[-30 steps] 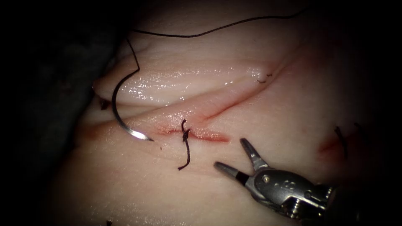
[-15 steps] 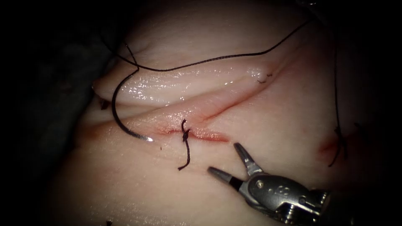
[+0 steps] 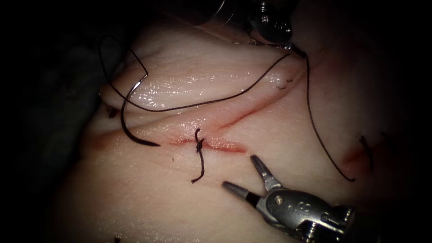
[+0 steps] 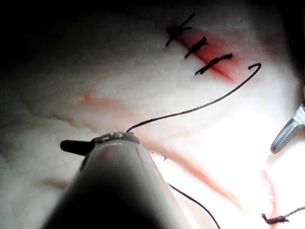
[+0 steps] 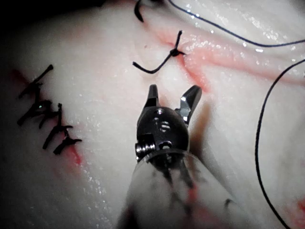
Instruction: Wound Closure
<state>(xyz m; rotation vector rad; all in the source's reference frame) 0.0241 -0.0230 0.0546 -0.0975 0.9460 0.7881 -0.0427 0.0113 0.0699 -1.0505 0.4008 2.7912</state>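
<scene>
Left of the tied stitch (image 3: 198, 145) in the cut (image 3: 216, 145), the needle (image 3: 128, 121) lies loose on the tissue (image 3: 148, 198), held by neither tool. Its curve runs from the eye end, away from the stitch, round and down to the point, which aims back toward the stitch along the line of the cut. I cannot tell whether the tip rests on the surface or is just in it. The thread (image 3: 202, 102) leaves the eye end, loops out away from the stitch, then sweeps across above the cut to the left tool (image 3: 294, 48), far up and right of the stitch.

The left wrist view adds what the endoscope does not: the left tool (image 4: 95, 143) has its jaws open, one of them carrying the thread (image 4: 190, 109), whose free tail curls off toward a row of three older stitches (image 4: 200, 45). The right wrist view shows the stitch (image 5: 175, 52) with its cut end (image 5: 150, 69) lying just ahead of the right tool (image 5: 172, 98).

The right tool (image 3: 240, 177) sits below and right of the stitch, shaft coming in low from the right, jaws spread wide in a V toward the cut and holding nothing.
</scene>
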